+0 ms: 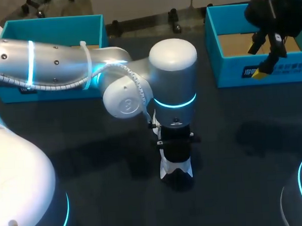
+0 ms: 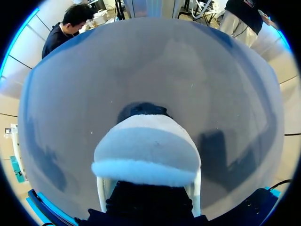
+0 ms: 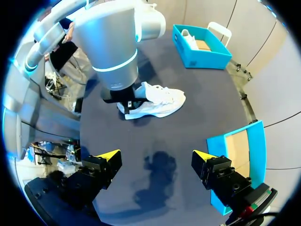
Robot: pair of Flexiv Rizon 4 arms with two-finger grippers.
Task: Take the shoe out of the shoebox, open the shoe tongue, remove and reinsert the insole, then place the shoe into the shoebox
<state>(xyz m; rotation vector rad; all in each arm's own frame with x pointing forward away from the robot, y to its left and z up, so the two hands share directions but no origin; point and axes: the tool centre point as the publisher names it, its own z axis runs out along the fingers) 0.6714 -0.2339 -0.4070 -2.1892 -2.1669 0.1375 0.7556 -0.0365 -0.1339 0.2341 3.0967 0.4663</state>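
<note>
Shoe: out, middle of desk, under left tool
Left tool: shut, down on shoe
Right tool: wide, empty, far-right corner
Next: probably pin shoe, lift tongue slowly

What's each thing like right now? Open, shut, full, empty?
White shoe, out of the box, lying on the table.
Left hand, down on the shoe.
Right hand, open, holding nothing.
Left shoebox, open, second shoe inside.
Right shoebox, open, no shoe seen.
</note>
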